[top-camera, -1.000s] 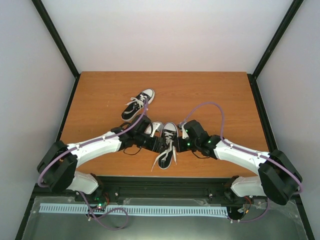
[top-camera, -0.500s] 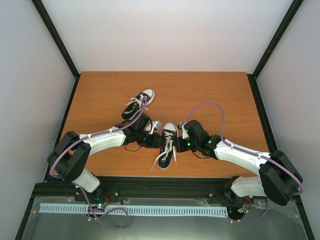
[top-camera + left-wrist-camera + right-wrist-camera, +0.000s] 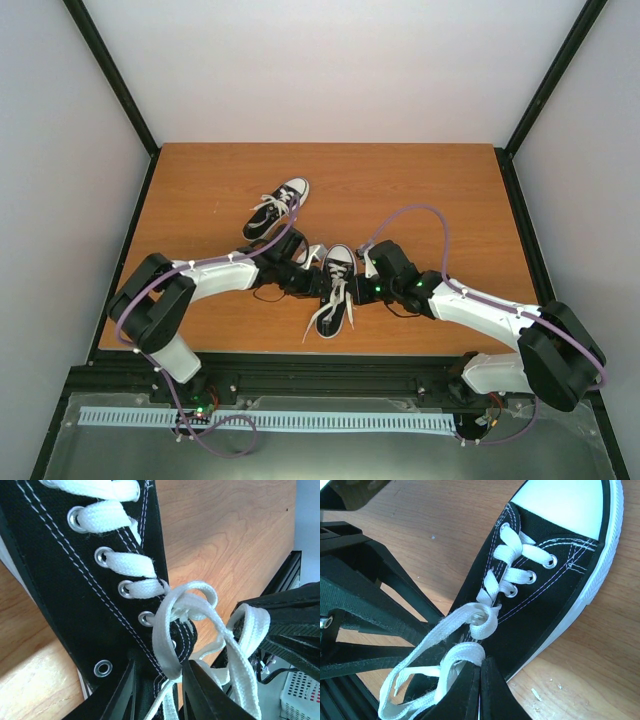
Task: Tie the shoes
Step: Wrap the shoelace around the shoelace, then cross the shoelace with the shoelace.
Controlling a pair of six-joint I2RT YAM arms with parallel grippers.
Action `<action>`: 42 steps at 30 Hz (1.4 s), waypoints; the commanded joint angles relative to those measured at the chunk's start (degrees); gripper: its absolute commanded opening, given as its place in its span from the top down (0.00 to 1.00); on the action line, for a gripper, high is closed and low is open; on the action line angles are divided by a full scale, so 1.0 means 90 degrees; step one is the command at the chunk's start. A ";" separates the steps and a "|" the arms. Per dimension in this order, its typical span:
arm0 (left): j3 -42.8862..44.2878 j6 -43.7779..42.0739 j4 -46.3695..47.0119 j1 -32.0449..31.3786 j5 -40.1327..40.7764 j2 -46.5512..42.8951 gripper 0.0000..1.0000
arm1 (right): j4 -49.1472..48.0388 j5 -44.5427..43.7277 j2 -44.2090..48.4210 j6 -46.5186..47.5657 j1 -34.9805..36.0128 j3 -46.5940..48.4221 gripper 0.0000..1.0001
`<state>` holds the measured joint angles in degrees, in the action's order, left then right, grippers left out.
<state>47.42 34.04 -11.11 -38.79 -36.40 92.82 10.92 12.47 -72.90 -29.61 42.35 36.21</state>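
Change vs 1 s ago, top view: left arm [image 3: 210, 278] swung its elbow up-frame and inward, and left tool [image 3: 312, 278] hardly moved, already against the near shoe's lace area. Right arm [image 3: 470, 305] and right tool [image 3: 365, 287] barely moved, and neither shoe shifted. Likely meaning: left side is in place to take its lace while right holds the other, so the bow step on this shoe is starting, not done. Right wrist view: right tool's jaws are pressed together at bottom centre, pinching a flat lace [image 3: 465, 655] loop that runs up to a loose crossing at the top eyelets. Left wrist view: left tool's jaws stand a little apart at bottom centre with a lace loop dropping between them; cannot tell if it is actually gripped. The first crossing looks slack and no bow is formed. Near shoe sits centre frame in the top view, toe pointing up-frame, with loose lace ends trailing to lower left and lower right. Far shoe [image 3: 280, 205] lies up and left of centre, well apart from both tools and angled toe toward upper right; laces look loose, knot state too small to tell. Counts: 2 arms, 2 tools, 2 shoes, 1 worktop [image 3: 430, 180]. Judged progress: 0 of 2 shoes tied.
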 commanded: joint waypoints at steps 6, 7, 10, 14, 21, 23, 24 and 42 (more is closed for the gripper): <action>0.0036 0.0255 0.0645 0.0003 -0.0503 0.0259 0.84 | -0.0100 -0.0099 0.0100 -0.0040 -0.0037 -0.0046 0.97; 0.0034 0.0276 0.0673 0.0003 -0.0513 0.0238 0.88 | -0.0091 -0.0115 0.0102 -0.0038 -0.0037 -0.0048 0.97; -0.0011 0.0344 0.0725 0.0003 -0.0403 0.0123 0.98 | -0.0058 -0.0175 0.0119 -0.0074 -0.0037 -0.0039 0.97; -0.0077 0.0444 0.0844 0.0008 -0.0122 -0.0111 0.99 | -0.0015 -0.0263 0.0141 -0.0118 -0.0037 -0.0009 0.97; -0.0080 0.0410 0.0757 0.0140 0.0370 -0.0338 0.99 | 0.0077 -0.0315 0.0112 -0.0098 -0.0037 0.0058 0.97; -0.0039 0.0359 0.0729 0.0193 0.0409 -0.0316 0.99 | 0.0076 -0.0320 0.0107 -0.0090 -0.0037 0.0076 0.97; 0.0013 0.0320 0.0688 0.0223 0.0413 -0.0300 0.99 | 0.0069 -0.0300 0.0098 -0.0081 -0.0037 0.0092 0.97; -0.0042 -0.0493 0.0355 0.0618 0.0466 -0.0459 0.83 | -0.0220 -0.0159 -0.0243 -0.0228 0.0100 0.0203 0.97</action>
<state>47.42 32.23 -6.87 -34.24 -32.71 91.72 9.91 11.35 -75.07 -31.33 42.89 36.32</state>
